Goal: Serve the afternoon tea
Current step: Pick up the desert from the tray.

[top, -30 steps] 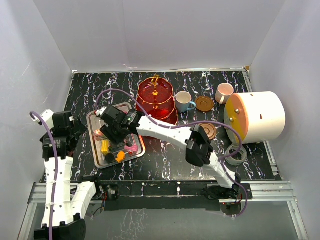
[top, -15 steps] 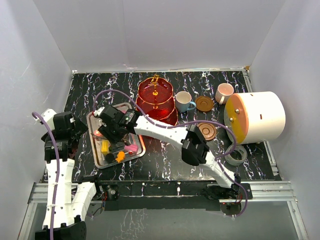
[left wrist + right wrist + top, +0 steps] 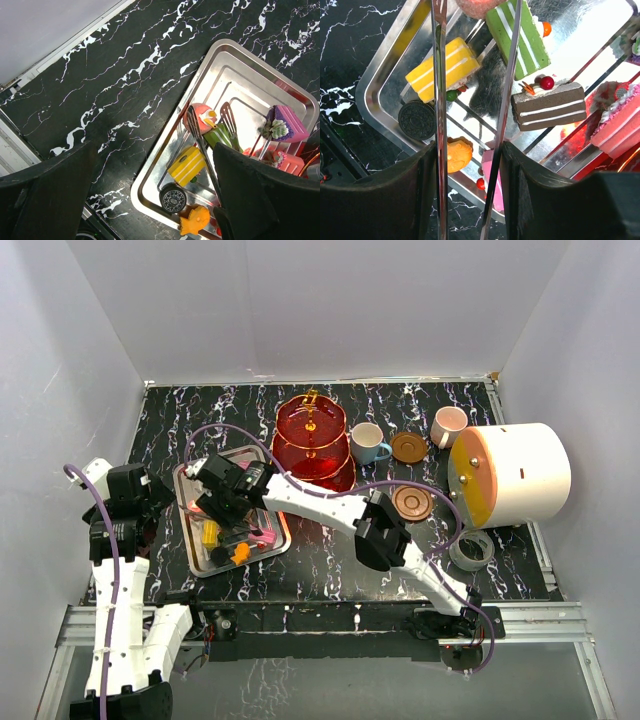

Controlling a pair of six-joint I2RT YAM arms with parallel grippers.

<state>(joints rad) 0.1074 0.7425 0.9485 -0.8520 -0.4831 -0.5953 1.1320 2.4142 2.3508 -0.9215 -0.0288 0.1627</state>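
Note:
The red three-tier stand [image 3: 312,440] stands behind the silver tray [image 3: 183,480]. Block sweets lie in the tray: a yellow one [image 3: 442,70], a green one [image 3: 517,37], a brown slice [image 3: 550,107], a black cookie [image 3: 416,120], an orange one [image 3: 457,155] and a pink one [image 3: 620,125]. My right gripper [image 3: 467,165] reaches over the tray [image 3: 225,495] and is shut on metal tongs [image 3: 438,100], whose blades stand apart above the sweets. My left gripper [image 3: 150,190] is open and empty over the bare table left of the tray. The blue cup [image 3: 366,443], pink cup [image 3: 447,425] and two saucers [image 3: 407,447] [image 3: 411,503] sit to the right.
A big white cylinder with an orange face [image 3: 515,473] lies at the right. A grey tape roll [image 3: 470,550] lies in front of it. White walls close in the black marbled table on three sides.
My right gripper with the tongs has shifted a little to the left over the tray. The left arm has barely moved.

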